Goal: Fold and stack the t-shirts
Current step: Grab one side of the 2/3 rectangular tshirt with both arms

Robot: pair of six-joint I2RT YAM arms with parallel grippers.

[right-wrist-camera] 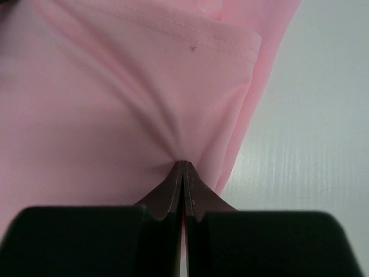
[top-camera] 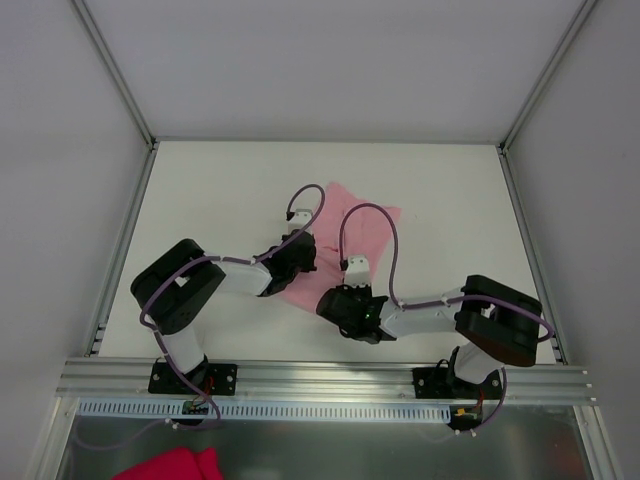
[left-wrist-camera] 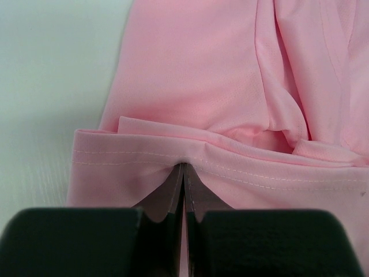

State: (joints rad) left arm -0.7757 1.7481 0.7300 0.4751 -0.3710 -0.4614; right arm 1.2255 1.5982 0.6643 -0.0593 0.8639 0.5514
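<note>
Nearest, a magenta cloth [top-camera: 170, 465] is cut off by the bottom edge. Both arms hide the near part of the pale pink t-shirt [top-camera: 368, 232], which lies rumpled mid-bench. The left jaws are pinched tight on its stitched hem. The right jaws are pinched tight on plain fabric near its side edge. White bench [top-camera: 220, 190] shows around it, widest to the left and right.

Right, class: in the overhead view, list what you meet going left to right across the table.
Left arm's elbow → left fingers → right fingers → right arm's elbow. The pink t-shirt, pinched by both sets of fingers, spans the middle, so it has no single place.
</note>
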